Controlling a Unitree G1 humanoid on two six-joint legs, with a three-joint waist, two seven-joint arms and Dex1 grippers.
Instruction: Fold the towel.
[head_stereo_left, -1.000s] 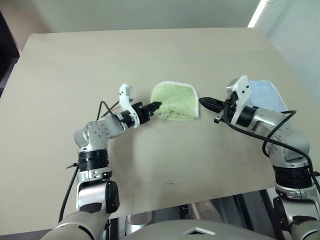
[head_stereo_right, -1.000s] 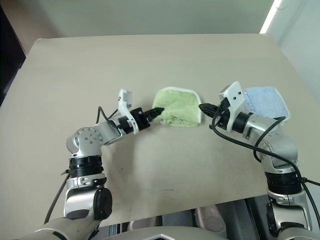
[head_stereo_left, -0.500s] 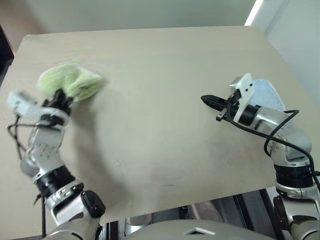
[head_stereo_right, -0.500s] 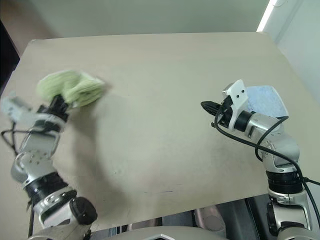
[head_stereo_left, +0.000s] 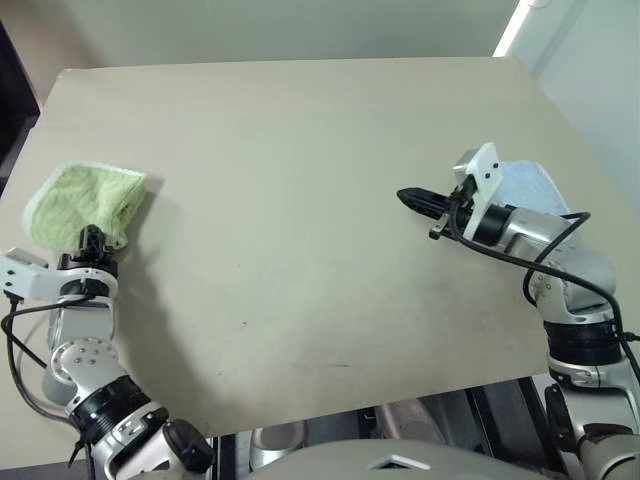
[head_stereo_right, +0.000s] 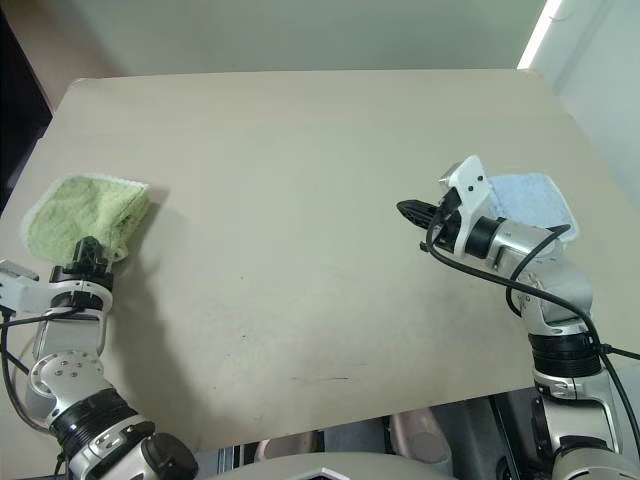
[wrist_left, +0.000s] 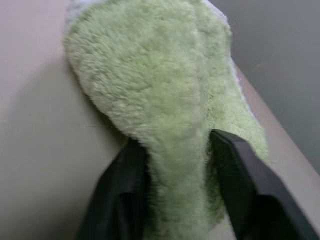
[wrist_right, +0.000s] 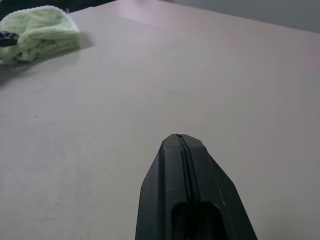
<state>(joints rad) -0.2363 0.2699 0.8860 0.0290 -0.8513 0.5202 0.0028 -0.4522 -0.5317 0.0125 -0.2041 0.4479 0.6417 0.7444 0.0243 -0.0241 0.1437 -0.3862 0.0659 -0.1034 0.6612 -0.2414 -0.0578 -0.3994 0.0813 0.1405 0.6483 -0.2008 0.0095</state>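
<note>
Left hand (wrist_left: 177, 165) level, fingers straddling towel (wrist_left: 160, 85).

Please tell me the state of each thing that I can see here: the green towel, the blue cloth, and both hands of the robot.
towel: folded into a bundle, lying near the table's left edge, one end between the left hand's fingers.
left hand: fingers apart, one on each side of the towel.
right hand: shut, empty, held above the table.
pale blue cloth: flat on the table, behind the right hand.
</note>
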